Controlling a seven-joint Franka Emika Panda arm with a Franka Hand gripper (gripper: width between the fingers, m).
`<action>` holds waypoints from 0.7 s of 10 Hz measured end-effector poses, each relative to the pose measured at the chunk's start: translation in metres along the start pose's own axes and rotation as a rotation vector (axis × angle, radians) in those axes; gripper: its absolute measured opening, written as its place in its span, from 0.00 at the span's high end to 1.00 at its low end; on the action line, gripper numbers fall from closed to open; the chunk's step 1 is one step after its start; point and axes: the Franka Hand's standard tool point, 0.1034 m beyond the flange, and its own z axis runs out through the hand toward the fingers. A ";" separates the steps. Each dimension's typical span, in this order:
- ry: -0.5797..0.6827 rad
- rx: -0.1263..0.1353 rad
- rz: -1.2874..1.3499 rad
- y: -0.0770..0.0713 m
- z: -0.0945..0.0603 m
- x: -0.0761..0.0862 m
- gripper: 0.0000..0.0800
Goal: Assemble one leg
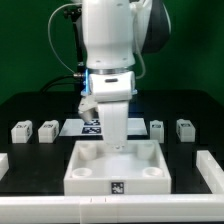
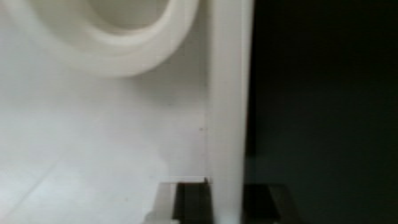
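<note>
Although the large white square plastic tray [image 1: 90, 180] lies directly under the fingers, its round corner socket [image 2: 151, 50] sits off to one side of them, not beneath. Above it, the two-finger gripper [image 1: 116, 112] looks clamped narrow on the tray's wall, with no leg in the fingertips. Moved from here, the fingers would likely shove the tray. Farther out, on both sides of the fingers, spare white legs [image 1: 46, 130] lie loose.

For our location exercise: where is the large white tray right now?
In the exterior view the tray sits front and centre, just under the hand, with loose legs off to each side behind it.
</note>
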 end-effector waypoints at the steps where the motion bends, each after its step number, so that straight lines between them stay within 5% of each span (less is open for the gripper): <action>1: 0.012 -0.008 0.016 0.008 0.001 0.016 0.93; 3: 0.038 -0.026 0.011 0.024 0.002 0.054 0.93; 7: 0.037 -0.029 -0.001 0.033 0.003 0.053 0.93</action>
